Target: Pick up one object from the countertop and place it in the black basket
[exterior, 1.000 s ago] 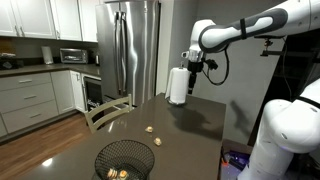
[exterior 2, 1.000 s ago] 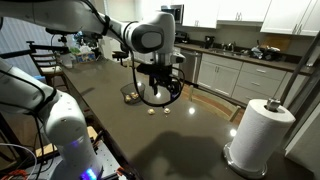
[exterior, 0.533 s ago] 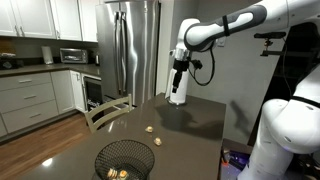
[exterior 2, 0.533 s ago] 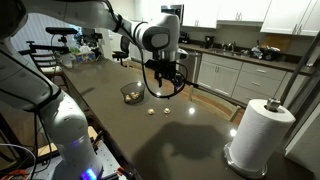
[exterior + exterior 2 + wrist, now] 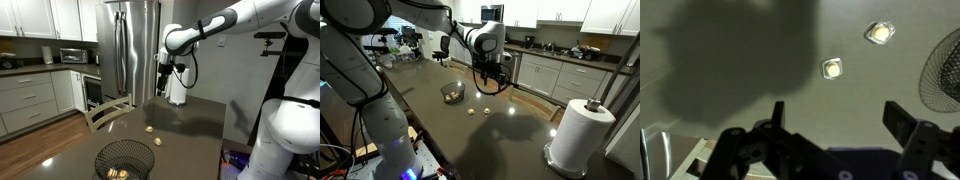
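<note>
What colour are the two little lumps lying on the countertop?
Pale tan; the little lumps show best in the wrist view.

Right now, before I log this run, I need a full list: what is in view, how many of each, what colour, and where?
loose lumps: two, tan, on the countertop beside the basket, apart from each other
black basket: one, black wire mesh, on the countertop
lumps in the basket: tan, count unclear, at its bottom
paper-towel roll: one, white, upright on the countertop, far from the basket
refrigerator: one, stainless steel, behind the countertop
chairs: at least two pale ones at the countertop's edge, and a black office chair beyond
arm: one, white, reaching over the countertop
gripper: one, black, open and empty, above the countertop near the loose lumps
</note>
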Tool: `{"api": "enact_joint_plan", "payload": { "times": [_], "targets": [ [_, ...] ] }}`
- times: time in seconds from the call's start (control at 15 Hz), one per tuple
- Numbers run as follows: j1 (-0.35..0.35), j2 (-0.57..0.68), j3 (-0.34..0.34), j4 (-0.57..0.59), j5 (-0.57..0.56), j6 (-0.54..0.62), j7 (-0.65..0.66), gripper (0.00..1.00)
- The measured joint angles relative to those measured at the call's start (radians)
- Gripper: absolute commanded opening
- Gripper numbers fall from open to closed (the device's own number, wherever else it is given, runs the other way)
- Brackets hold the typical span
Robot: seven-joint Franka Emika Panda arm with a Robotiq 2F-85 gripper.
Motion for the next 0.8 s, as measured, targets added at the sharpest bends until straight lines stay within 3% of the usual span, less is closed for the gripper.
{"api": "enact_joint_plan", "payload": {
  "times": [0.4,0.8],
  "targets": [
    [0.000,0.162,0.057,0.074,0.101,0.006,0.000,1.00],
    [-0.007,0.294,0.090,0.088,0.112,0.052,0.026,1.00]
  ]
}}
